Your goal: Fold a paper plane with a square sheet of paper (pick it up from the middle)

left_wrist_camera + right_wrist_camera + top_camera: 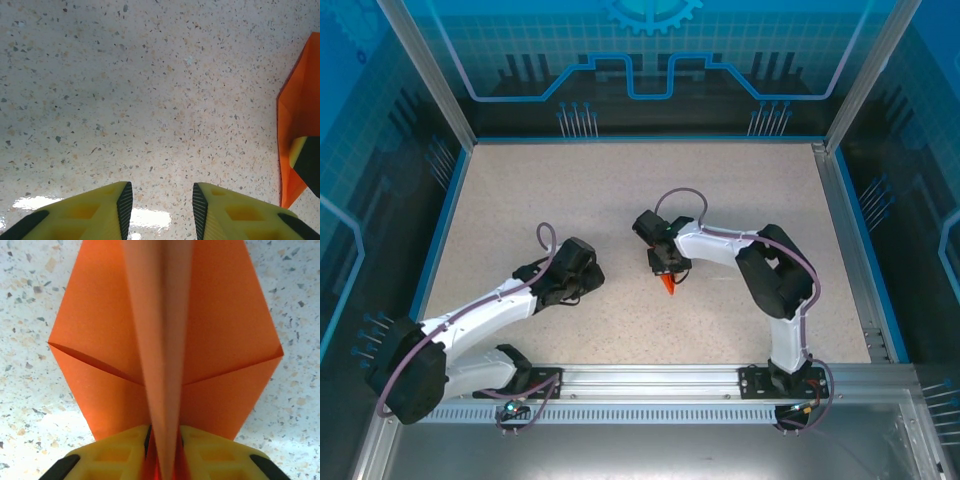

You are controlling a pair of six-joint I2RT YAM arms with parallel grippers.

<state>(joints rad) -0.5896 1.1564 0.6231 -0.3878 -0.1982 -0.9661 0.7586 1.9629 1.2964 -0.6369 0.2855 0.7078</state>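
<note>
The bright orange folded paper plane (668, 285) sat near the middle of the speckled beige tabletop (620, 190). In the top view only a small pointed tip of it showed below the right gripper (666, 270), aimed toward 6 o'clock.

In the right wrist view the paper plane (220, 330) spread flat on the table as a wide kite shape. A raised centre ridge ran from 6 o'clock up to 12 o'clock, and a slanting crease crossed each wing at about 9 and 3 o'clock. The right gripper (164, 440) had its yellow fingers (110, 455) close to that ridge on both sides. The black pads were opening away from the fold, so the gripper was no longer pinching the paper by its middle.

The left gripper (592, 280) stood at 9 o'clock of the paper, near it but apart from it. In the left wrist view its yellow fingers (100, 210) had a moderate gap between them, partly open. Nothing was between them, only bare tabletop beyond. In that same view the paper plane (300, 110) lay at the 3 o'clock edge, with a yellow and black fingertip of the right gripper resting over it.

The white right arm (720, 243) reached in from 4 o'clock, and the white left arm (480, 310) came from 8 o'clock. Both were bolted to the silver aluminium rail (650, 378) at 6 o'clock. Blue translucent walls (650, 60) enclosed the table.
</note>
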